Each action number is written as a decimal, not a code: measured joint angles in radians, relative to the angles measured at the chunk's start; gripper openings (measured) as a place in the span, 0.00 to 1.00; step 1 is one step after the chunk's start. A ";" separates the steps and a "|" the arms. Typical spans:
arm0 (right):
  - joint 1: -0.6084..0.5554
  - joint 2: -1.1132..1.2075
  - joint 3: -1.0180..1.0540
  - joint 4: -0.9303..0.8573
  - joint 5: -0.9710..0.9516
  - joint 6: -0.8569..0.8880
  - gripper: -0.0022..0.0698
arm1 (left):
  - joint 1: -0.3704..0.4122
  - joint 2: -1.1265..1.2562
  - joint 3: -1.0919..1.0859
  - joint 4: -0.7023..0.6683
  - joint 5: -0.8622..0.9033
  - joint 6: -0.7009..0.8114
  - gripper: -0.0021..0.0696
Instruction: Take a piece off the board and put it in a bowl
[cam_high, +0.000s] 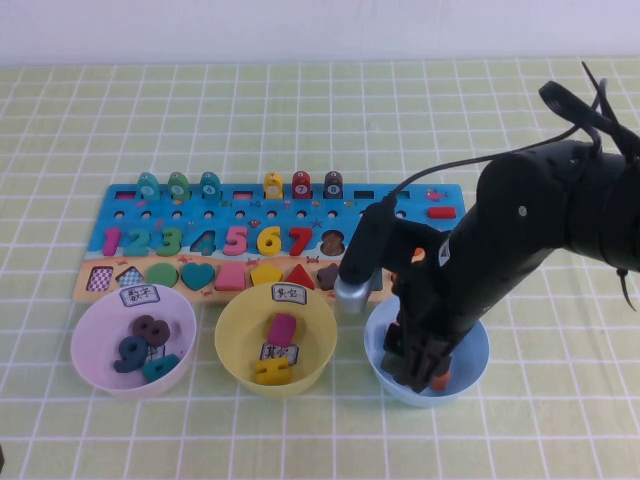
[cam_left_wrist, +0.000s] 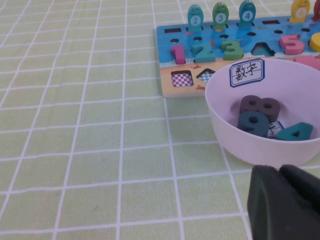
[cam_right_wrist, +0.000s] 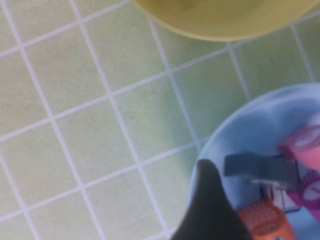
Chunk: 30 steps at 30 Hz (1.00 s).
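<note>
The counter (cam_high: 300, 100) wears a matt, cloth-like cover in pale green check; the board (cam_high: 270, 245) looks like painted wood, flat in finish, its number shapes smooth and matt; the light blue bowl (cam_high: 470, 355), the yellow bowl (cam_high: 240, 330) and the lilac bowl (cam_left_wrist: 235, 135) look like smooth plastic with a soft sheen, each with a paper label; the right gripper (cam_high: 415, 372), down in the blue bowl, and the left gripper (cam_left_wrist: 285, 205), near the lilac bowl, are matt black plastic.

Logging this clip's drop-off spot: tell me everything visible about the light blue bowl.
The light blue bowl is round, looks like plastic and stands upright on the checked cloth, right of the yellow bowl, before the board. The right hand reaches down inside it. Orange and pink pieces lie in it. The left hand is by the lilac bowl.
</note>
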 joint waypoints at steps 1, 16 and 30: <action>0.000 0.000 0.000 -0.007 0.003 0.013 0.60 | 0.000 0.000 0.000 0.000 0.000 0.000 0.02; 0.001 -0.370 0.038 -0.088 -0.054 0.243 0.02 | 0.000 0.000 0.000 0.000 0.000 0.000 0.02; 0.001 -0.884 0.322 -0.088 -0.254 0.381 0.01 | 0.000 0.000 0.000 0.000 0.002 0.000 0.02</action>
